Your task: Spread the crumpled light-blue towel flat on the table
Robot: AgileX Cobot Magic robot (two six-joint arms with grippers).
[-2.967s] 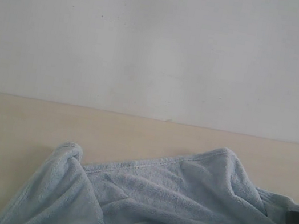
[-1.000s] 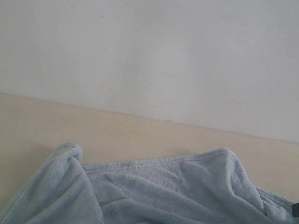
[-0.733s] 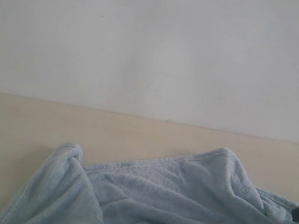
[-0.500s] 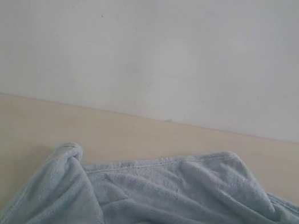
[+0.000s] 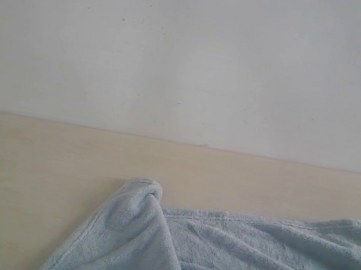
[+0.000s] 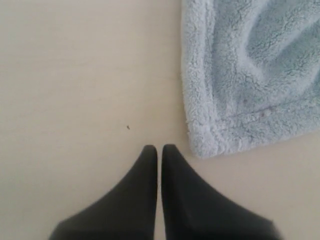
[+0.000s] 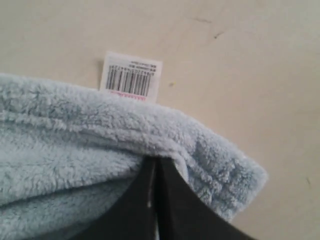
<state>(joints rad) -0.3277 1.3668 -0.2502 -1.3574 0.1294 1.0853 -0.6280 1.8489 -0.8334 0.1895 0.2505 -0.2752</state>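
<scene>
We are dragging the towel [image 5: 249,259] rightward across the table [image 5: 20,170]: its hump is sinking and its left fold is sliding toward the table's middle, so the cloth is stretching out, though still wrinkled. Our right hand [image 7: 155,162] is pinching the hem by the label [image 7: 131,76]; our left hand [image 6: 159,150] is hovering closed, empty, beside a towel corner.

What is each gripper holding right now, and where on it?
The right gripper is shut on the towel, pinching its hem near the corner by the barcode label. The left gripper is shut on nothing, over bare table.
</scene>
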